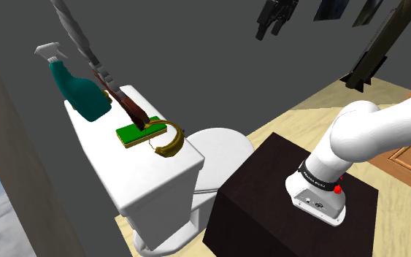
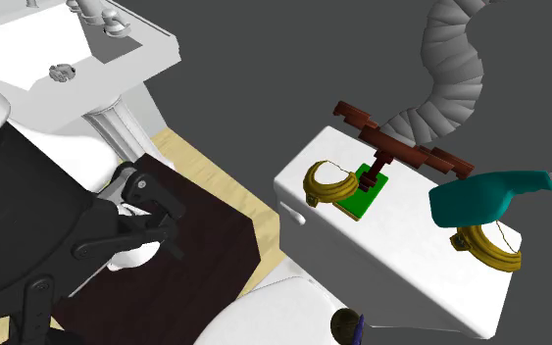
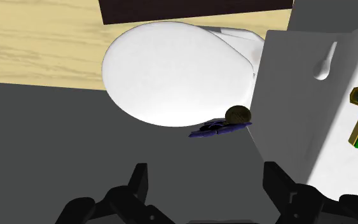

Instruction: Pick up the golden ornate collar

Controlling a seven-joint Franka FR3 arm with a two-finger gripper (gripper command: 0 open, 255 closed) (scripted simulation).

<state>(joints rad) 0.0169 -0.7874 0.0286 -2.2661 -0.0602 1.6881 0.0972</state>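
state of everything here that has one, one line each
hand: open, holding nothing
toilet lid: down
golden collar: lying on the tank lid against the green pad, not held
second golden collar: lying on the tank lid beside the teal spray bottle, not held
teal spray bottle: resting on the tank lid, not held

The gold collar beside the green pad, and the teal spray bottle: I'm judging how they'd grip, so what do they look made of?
Collar: looks like polished metal, brass or gilt, going by its yellow sheen and darker edge; paint is possible. Spray bottle: smooth teal body with a pale grey trigger head, probably plastic.
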